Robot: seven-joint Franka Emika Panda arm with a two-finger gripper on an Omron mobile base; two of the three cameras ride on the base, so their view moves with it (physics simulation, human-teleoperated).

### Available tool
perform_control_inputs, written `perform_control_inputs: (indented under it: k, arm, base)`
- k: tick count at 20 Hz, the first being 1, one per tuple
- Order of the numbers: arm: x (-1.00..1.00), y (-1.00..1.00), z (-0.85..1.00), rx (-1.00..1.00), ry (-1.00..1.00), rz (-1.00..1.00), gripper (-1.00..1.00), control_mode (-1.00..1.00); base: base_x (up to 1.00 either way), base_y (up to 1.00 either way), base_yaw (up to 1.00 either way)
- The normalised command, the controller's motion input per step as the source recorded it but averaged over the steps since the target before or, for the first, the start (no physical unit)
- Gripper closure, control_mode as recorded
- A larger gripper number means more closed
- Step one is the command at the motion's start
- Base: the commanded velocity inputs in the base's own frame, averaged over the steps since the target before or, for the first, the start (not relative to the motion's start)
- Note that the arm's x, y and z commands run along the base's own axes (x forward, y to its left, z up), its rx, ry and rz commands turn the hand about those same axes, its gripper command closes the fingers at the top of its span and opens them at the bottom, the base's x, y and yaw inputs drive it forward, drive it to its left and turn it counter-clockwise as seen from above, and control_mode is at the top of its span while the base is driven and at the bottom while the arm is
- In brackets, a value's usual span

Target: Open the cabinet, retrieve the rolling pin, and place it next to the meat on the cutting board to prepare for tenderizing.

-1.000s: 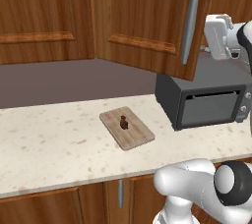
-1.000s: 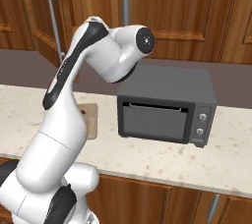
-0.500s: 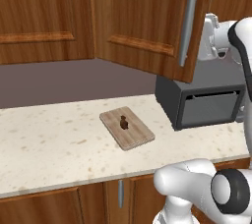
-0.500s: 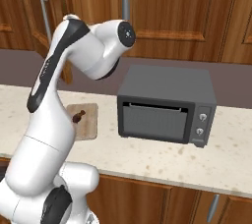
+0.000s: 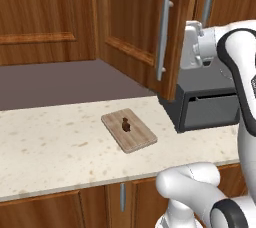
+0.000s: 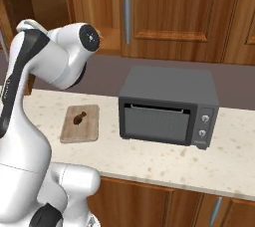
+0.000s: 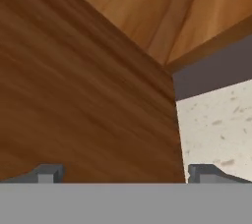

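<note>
The cabinet door (image 5: 135, 27) stands swung out over the counter, its grey bar handle (image 5: 162, 34) facing the camera. My gripper (image 7: 125, 174) is open just behind the door's free edge, with nothing between the fingertips (image 7: 47, 173); the door's plain inner face (image 7: 83, 95) looms close in the hand view. The hand (image 5: 192, 44) sits to the right of that edge. The open cabinet (image 6: 64, 7) shows a wooden shelf (image 6: 109, 39). On the counter lies the cutting board (image 5: 129, 130) (image 6: 79, 123) with the meat (image 5: 126, 125) (image 6: 78, 119) on it. The rolling pin is hidden.
A dark grey oven (image 5: 205, 107) (image 6: 167, 106) stands on the speckled counter (image 5: 55, 147) right of the board, below the hand. More wooden cabinet doors (image 6: 174, 12) line the wall, one with a grey handle (image 6: 127, 4). My arm (image 6: 45, 66) rises over the counter's left part.
The cabinet door has swung further open, toward the left in the left base view, and my hand has followed behind its edge. Board, meat and oven have not moved.
</note>
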Motion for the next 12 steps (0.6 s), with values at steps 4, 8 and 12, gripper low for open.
perform_control_inputs:
  k: [4,8,12]
  arm:
    - [-0.12,0.89,-0.04,-0.01,0.0,0.1,-1.0,-1.0]
    - [0.04,0.65,-0.11,-0.02,0.0,0.04,-1.0,-1.0]
    - [0.1,0.45,-0.22,-0.05,0.06,0.02,-1.0,-1.0]
  base:
    - [0.0,0.0,0.0]
    - [0.0,0.0,0.0]
    - [0.0,0.0,0.0]
